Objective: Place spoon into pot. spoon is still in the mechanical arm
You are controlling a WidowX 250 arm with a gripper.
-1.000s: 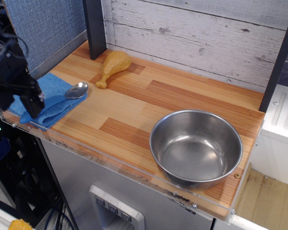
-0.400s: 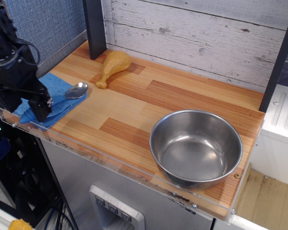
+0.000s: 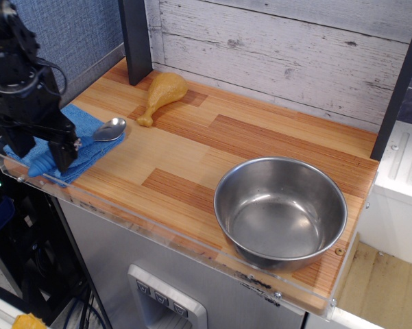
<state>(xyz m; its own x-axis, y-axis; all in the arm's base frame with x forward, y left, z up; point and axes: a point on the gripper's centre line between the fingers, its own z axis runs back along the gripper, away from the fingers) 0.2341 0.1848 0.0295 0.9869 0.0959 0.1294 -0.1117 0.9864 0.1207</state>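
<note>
Just right of the gripper (image 3: 42, 147), whose spread fingers hold nothing, the spoon (image 3: 110, 129) is seen, handle hidden.

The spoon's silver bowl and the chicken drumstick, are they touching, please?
Apart. The only view shows bare wood between the spoon on the blue cloth and the drumstick.

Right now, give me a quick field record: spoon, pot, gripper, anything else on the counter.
spoon: silver bowl showing, lying on the blue cloth, handle hidden
pot: upright, empty, front right of the counter
gripper: over the cloth's front left, fingers pointing down; grip state unclear
toy chicken drumstick: lying at the back, beyond the spoon
spoon in pot: no
</note>
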